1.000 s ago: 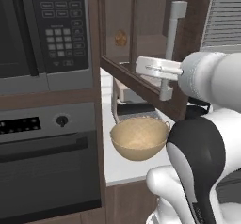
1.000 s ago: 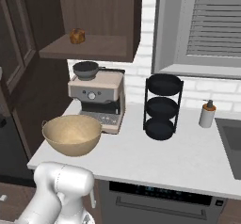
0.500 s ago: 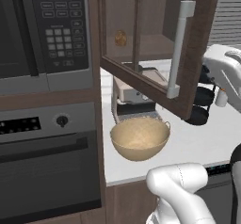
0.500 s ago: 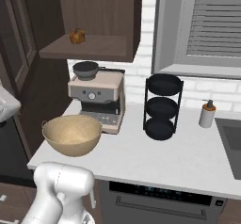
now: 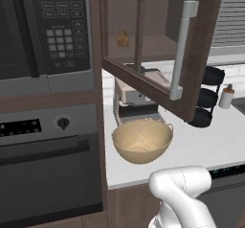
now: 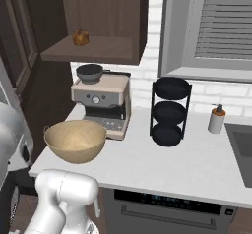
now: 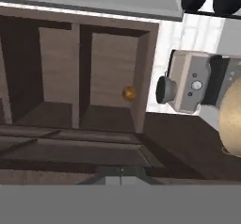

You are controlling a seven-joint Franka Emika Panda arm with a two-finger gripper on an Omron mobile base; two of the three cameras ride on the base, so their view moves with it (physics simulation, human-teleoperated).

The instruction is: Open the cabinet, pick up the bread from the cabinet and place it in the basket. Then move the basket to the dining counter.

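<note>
I've got the bread [image 6: 81, 37] sitting on the shelf of the cabinet [image 6: 93, 51] in the upper left of the right base view, golden against dark wood, with the door [image 5: 191, 54] swung wide and its grey bar handle [image 5: 181, 50] upright in the upper right of the left base view. My gripper [image 7: 120, 177] sits at the bottom centre of the hand view, jaws pressed together, holding nothing. The basket [image 6: 75, 140] waits on the white counter [image 6: 187, 164], lower left, just beside the coffee machine [image 6: 102, 100].

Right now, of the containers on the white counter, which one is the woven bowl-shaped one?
The tan basket, in front of the coffee machine. The other one, the black three-tier rack, stands further right and is dark and tall.
</note>
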